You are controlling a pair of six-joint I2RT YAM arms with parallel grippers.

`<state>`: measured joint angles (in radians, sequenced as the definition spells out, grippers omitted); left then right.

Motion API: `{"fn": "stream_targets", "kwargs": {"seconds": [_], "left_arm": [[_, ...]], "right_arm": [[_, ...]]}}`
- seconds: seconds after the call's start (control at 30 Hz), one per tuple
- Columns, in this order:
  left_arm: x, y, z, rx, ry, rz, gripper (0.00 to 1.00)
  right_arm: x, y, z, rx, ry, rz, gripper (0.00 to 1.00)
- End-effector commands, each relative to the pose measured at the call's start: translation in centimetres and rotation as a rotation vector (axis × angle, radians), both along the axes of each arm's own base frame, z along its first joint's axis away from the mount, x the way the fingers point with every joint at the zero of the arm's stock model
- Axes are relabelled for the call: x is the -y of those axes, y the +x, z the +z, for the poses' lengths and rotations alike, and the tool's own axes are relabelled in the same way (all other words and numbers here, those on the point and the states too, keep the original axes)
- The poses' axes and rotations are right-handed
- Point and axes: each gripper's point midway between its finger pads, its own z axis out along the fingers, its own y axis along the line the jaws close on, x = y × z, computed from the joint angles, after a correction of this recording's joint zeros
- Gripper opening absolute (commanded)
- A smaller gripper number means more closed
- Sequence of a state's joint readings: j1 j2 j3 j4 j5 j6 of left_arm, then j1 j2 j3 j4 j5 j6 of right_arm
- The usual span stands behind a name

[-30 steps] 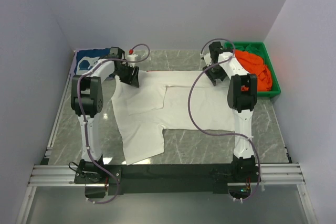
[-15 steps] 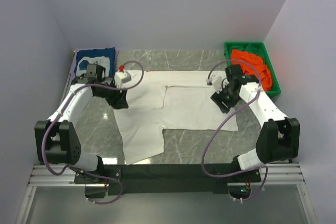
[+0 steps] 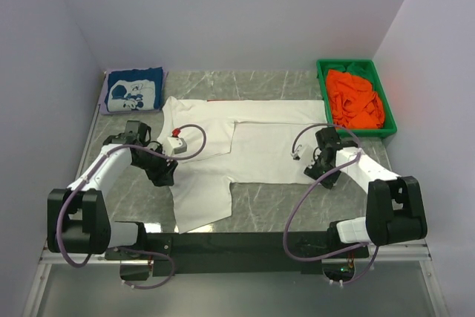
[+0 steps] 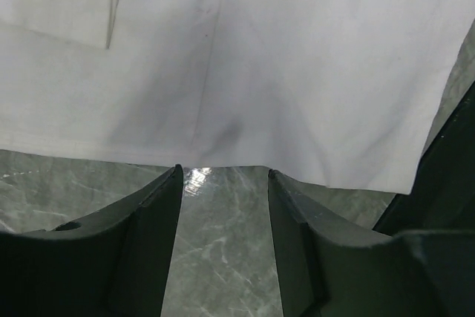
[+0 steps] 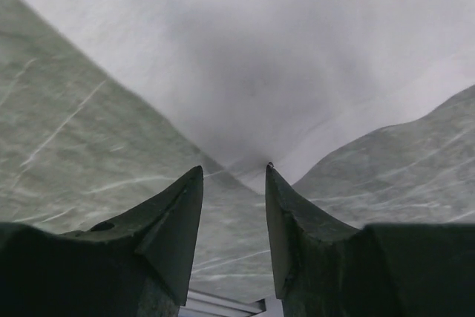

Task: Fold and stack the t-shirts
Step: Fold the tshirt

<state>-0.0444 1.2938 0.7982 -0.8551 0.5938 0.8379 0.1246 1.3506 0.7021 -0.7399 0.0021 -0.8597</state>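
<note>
A white t-shirt (image 3: 252, 146) lies spread flat on the marble table, partly folded, with one sleeve toward the front (image 3: 204, 202). My left gripper (image 3: 162, 171) is low at its left edge; in the left wrist view the gripper (image 4: 224, 176) stands open over bare table, with the white t-shirt's hem (image 4: 245, 94) just past the fingertips. My right gripper (image 3: 326, 173) is at the shirt's near right corner; in the right wrist view the gripper (image 5: 234, 170) is open with the white t-shirt's corner (image 5: 260, 79) at its tips. A folded navy t-shirt (image 3: 133, 89) lies at the back left. An orange t-shirt (image 3: 355, 98) fills the bin.
A green plastic bin (image 3: 323, 73) stands at the back right against the wall. Walls close in the table on the left, back and right. Bare marble (image 3: 282, 206) shows between the shirt and the front rail (image 3: 237, 244).
Both arms have swung back from the shirt's far edge toward the front, the left to the shirt's left edge, the right to its near right corner.
</note>
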Motion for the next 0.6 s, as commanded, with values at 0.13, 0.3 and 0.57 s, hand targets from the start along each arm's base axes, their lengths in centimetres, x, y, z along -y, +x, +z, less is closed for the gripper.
{"fn": "stream_targets", "kwargs": {"seconds": [0.13, 0.3, 0.57], "left_arm": [[0.3, 2.2, -0.6, 0.061, 0.011, -0.042, 0.54], [1.1, 1.7, -1.3, 0.053, 0.021, -0.098, 0.54], [0.8, 1.1, -4.3, 0.082, 0.135, -0.135, 0.52]], "right_arm": [[1.2, 1.3, -1.5, 0.053, -0.068, 0.037, 0.35], [1.1, 2.1, -1.5, 0.055, -0.065, 0.022, 0.15], [0.8, 2.8, -0.6, 0.071, -0.05, 0.017, 0.0]]}}
